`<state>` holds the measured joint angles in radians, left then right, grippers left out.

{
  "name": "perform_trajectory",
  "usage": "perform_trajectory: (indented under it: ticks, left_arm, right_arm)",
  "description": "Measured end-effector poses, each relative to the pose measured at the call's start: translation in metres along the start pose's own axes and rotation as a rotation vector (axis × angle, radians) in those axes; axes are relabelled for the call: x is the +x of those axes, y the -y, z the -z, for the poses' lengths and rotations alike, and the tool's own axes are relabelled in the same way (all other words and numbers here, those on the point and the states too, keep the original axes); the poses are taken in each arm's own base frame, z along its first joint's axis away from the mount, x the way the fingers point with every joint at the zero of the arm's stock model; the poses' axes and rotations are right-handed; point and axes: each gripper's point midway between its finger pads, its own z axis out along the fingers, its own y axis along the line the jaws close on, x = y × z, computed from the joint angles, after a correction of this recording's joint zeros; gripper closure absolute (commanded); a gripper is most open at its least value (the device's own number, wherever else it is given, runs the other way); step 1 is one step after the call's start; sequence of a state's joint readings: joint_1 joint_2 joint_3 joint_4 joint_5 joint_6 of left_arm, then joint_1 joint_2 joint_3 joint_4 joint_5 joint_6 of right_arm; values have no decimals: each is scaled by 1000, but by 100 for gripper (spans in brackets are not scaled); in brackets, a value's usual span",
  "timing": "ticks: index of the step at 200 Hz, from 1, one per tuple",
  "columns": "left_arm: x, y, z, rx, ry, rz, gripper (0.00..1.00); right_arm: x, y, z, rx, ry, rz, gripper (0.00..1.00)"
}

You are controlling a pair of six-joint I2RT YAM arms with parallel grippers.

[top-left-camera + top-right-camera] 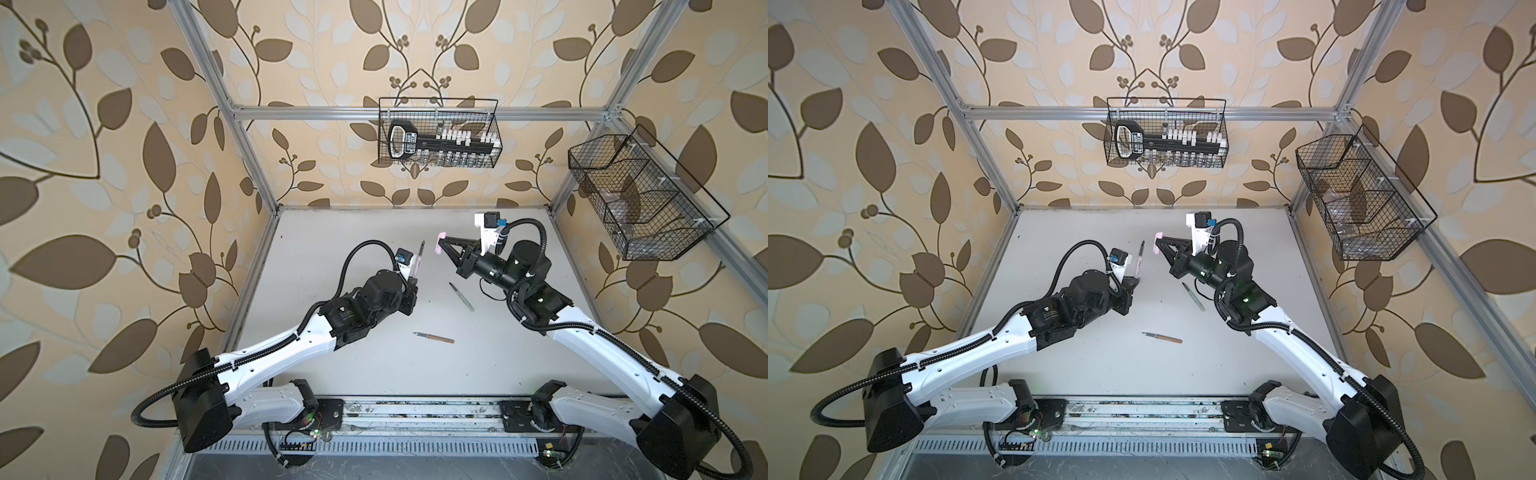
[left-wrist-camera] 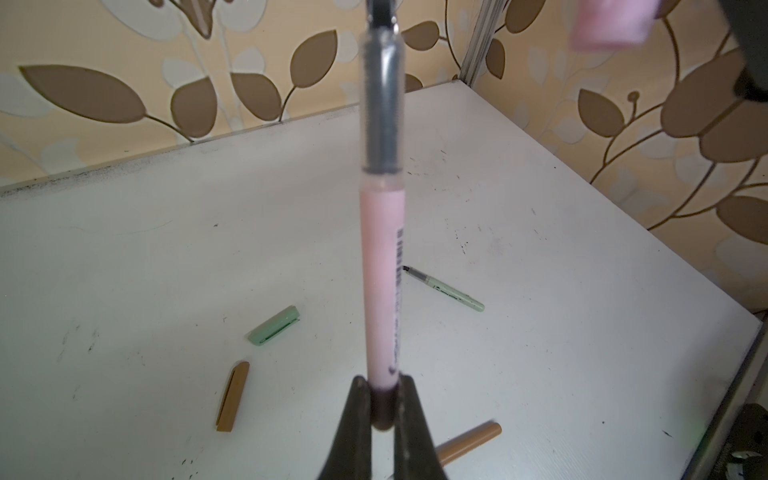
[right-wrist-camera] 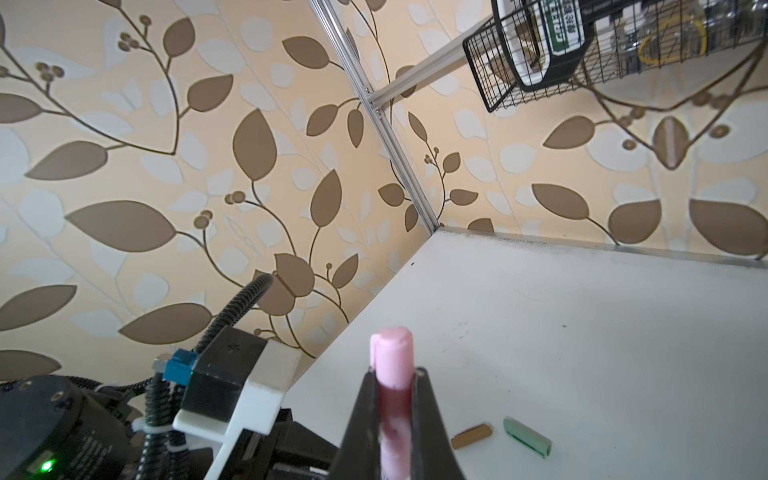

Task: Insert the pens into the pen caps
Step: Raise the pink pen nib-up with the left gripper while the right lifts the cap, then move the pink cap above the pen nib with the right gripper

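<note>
- Left jaws clamp pink pen [image 2: 380,270], held aloft, uncapped.
- Right jaws clamp pink cap [image 3: 392,353], near its tip, apart.
- Green pen [image 1: 461,296], tan pen [image 1: 434,337], green cap [image 2: 274,325], tan cap [image 2: 232,397] loose on worktop [image 1: 374,374]; none capped.

White arms [image 1: 270,349] have black joints [image 1: 376,293], ribbed cables [image 3: 245,297].

Pink pen [image 2: 381,266] tip is cut off at view edge; pink cap [image 2: 611,20] is blurred and cropped. Brown pen [image 2: 469,440] is half hidden by left tool [image 2: 383,384].
</note>
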<state>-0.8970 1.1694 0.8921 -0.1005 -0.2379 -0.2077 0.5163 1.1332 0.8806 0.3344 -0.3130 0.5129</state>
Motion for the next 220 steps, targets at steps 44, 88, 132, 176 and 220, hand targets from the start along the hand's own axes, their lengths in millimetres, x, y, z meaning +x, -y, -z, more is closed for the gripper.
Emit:
perform_trajectory:
  ticks: [44,88,132,176,220]
  left_arm:
    - [0,0,0,2,-2,-5,100]
    - [1,0,1,0,-3,-25,100]
    - [-4,-5,8,-19,24,-40,100]
    - [6,-24,8,-101,80,-77,100]
    - [14,-39,4,-176,151,-105,100]
  right_arm:
    - [-15,-2,-13,-10,35,8,100]
    - [-18,5,-37,-9,26,-22,100]
    - [-15,9,-52,-25,-1,-75,100]
    - [-18,7,-51,-42,0,-84,100]
    - [-42,-3,-41,-52,43,-32,100]
